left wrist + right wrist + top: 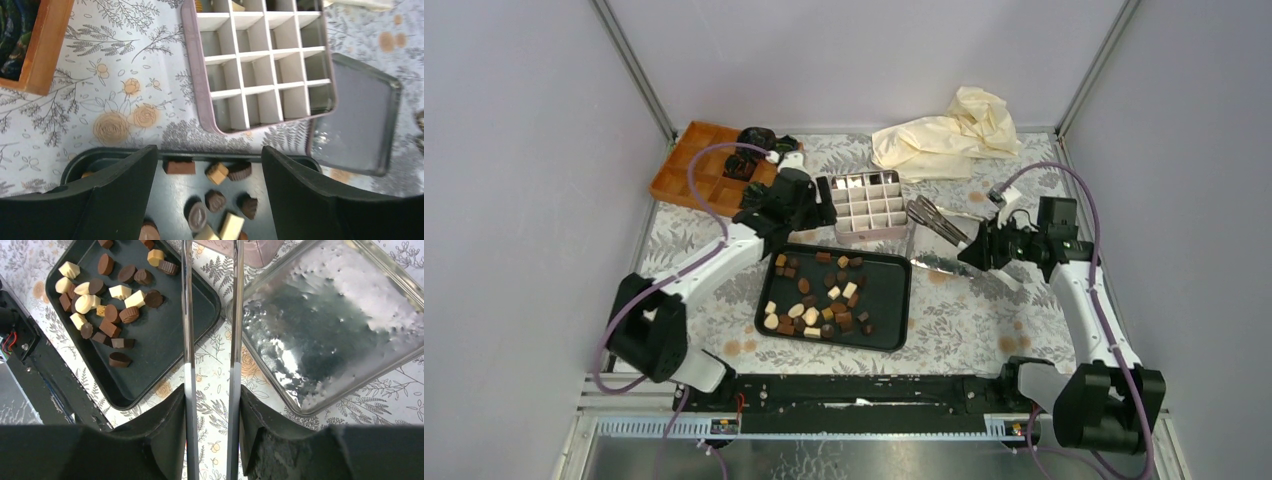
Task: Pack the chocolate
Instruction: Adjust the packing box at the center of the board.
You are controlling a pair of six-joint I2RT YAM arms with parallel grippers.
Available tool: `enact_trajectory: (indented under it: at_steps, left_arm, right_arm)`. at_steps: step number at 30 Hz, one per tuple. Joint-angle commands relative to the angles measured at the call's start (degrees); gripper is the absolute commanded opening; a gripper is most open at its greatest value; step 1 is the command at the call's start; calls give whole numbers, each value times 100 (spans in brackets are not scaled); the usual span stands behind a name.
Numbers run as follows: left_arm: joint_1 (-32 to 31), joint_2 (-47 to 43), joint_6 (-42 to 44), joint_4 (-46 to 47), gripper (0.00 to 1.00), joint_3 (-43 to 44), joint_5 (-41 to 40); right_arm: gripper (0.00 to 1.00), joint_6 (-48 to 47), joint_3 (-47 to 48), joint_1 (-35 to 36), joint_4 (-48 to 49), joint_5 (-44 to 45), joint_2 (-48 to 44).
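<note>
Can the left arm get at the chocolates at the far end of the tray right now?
Probably yes. The left gripper hangs open above the far end of the tray. Loose chocolates lie uncovered below, between its fingers. The right gripper, holding the tongs, is off to the side.

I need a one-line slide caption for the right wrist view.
Right gripper holding silver metal tongs between a black rectangular tray of assorted chocolates and a shiny metal lid.

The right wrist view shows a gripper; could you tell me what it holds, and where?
The right gripper holds metal tongs, squeezing both arms toward their narrower end.
</note>
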Motion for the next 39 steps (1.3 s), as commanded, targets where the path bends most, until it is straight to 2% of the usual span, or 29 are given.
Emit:
enact_trajectory:
  at_steps: [1,5,13,26,34,37,39]
  left_arm:
    - [67,708,461,403,81,564,-322]
    - [245,1548,463,332,75,1161,-170]
    - [464,2829,572,-186,42,2337,-256]
    - [505,3745,582,-528,31,3243,-187]
    - [498,4024,564,-688,23,3494,-226]
    - [498,4070,563,-682,19,3533,-187]
    - [499,4084,557,-680,13,3556,-165]
  right_arm:
    - [43,119,-53,-147,591,-589,-206]
    - [44,141,-145,-190,665,-644,-209]
    - [44,119,-273,-247,706,-674,-207]
    - [43,90,-299,-300,700,-688,-164]
    - [43,66,-299,-318,678,-708,-146]
    - [43,66,-290,-326,671,-709,-137]
    - [43,59,-284,-327,662,-718,-124]
